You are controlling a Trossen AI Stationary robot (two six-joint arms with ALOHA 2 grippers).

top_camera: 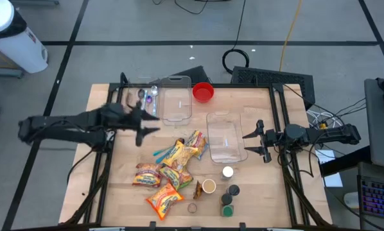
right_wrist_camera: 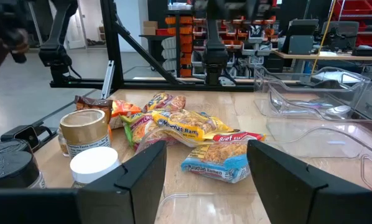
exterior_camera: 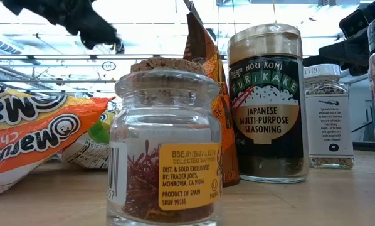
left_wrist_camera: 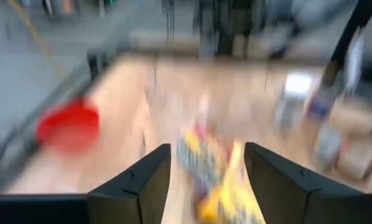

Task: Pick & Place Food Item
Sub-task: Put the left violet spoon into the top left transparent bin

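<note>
Noodle packets [top_camera: 169,168] heaped at mid-table on the wooden table [top_camera: 256,192], between two clear tubs [top_camera: 176,97] [top_camera: 226,136] and a cluster of jars. Left gripper [top_camera: 142,123] raised over the table's left part, beside the heap and apart from it, fingers spread and empty. Right gripper [top_camera: 259,141] at the right edge, just beside the nearer tub, fingers likewise apart, nothing held.

High view: whole layout, including red bowl [top_camera: 203,92] at the far edge next to the first tub.

Left wrist view: blurred; yellow packets [left_wrist_camera: 220,174] ahead between the parted fingers [left_wrist_camera: 139,180], red bowl [left_wrist_camera: 69,124] off to one side.

Right wrist view: packets [right_wrist_camera: 192,134] lying ahead of the open fingers [right_wrist_camera: 142,174], gold-lidded jar [right_wrist_camera: 81,130] and white-capped jar [right_wrist_camera: 94,165] near them.

Low view: cork-stoppered saffron jar [exterior_camera: 164,147] in front, seasoning jar [exterior_camera: 266,103] behind, packets [exterior_camera: 31,135] alongside; labels legible here.
</note>
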